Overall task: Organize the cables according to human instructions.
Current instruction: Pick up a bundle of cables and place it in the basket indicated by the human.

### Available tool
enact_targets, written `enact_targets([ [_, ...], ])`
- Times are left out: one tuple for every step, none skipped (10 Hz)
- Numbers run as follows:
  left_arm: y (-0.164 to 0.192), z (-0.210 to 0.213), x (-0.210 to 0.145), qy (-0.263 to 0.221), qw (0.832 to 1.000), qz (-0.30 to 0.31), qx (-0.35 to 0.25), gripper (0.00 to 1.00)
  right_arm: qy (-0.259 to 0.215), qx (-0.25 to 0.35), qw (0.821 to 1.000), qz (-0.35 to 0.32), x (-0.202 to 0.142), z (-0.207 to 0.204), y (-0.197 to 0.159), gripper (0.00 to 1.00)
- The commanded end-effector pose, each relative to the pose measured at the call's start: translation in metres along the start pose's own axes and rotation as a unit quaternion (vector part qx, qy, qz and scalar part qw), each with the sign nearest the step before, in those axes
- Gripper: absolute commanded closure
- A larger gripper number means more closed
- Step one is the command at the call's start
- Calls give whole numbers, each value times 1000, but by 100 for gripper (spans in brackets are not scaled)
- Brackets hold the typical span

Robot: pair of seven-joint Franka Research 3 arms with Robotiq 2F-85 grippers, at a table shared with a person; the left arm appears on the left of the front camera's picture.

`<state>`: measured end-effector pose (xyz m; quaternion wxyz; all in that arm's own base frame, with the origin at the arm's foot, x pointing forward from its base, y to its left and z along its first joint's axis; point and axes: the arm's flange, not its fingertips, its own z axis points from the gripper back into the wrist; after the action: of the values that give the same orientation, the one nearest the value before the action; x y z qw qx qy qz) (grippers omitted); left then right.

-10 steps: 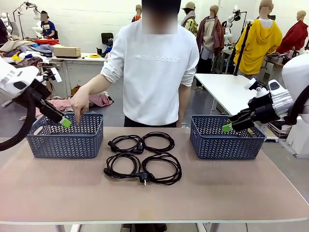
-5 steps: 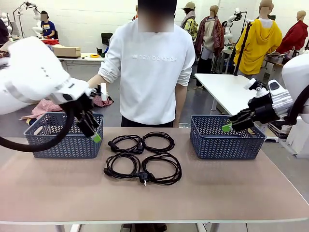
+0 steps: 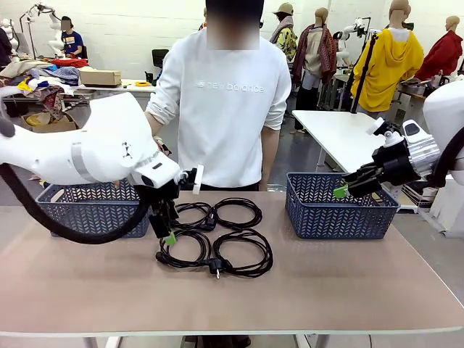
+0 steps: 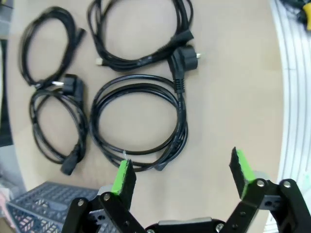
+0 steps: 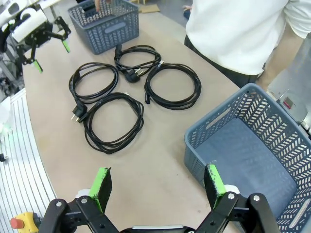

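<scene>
Four coiled black cables lie mid-table in two rows: far left (image 3: 187,215), far right (image 3: 238,212), near left (image 3: 183,248), near right (image 3: 245,252). My left gripper (image 3: 168,233) hangs open just above the near-left cable, fingers pointing down. In the left wrist view that cable (image 4: 133,119) lies ahead of my open left gripper (image 4: 182,172), touching neither pad. My right gripper (image 3: 341,190) hovers open high above the right basket's (image 3: 337,217) near side, holding nothing. The right wrist view shows the open right gripper (image 5: 158,182) above the table, the cables (image 5: 114,122) farther off.
A second blue basket (image 3: 80,210) stands at the table's left, partly hidden by my left arm. A person in a white sweatshirt (image 3: 228,109) stands at the far edge. In the right wrist view a hand (image 5: 99,5) points into the left basket (image 5: 104,22). Bare tabletop (image 3: 326,290) lies in front.
My left arm has swung from the left basket rightward and toward the near side, over the near-left cable. The person's pointing hand is now hidden behind it. The right arm has not moved.
</scene>
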<state>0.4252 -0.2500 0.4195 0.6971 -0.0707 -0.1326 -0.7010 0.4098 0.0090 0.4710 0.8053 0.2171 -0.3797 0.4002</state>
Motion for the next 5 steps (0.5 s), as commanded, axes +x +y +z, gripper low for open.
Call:
enact_targets([
  [4,-5,4,19,1000,10,-2,0,-16,2,1000,11,1,-2,-4,0],
  [5,-4,3,21,1000,16,-7,0,-16,2,1000,11,1,-2,-4,0],
  [-1,-9,1,7,1000,1,-7,0,-16,2,1000,11,1,-2,-4,0],
  [-1,-9,1,7,1000,1,-7,0,-16,2,1000,11,1,-2,-4,0],
  [-1,-9,1,7,1000,1,-7,0,-16,2,1000,11,1,-2,-4,0],
])
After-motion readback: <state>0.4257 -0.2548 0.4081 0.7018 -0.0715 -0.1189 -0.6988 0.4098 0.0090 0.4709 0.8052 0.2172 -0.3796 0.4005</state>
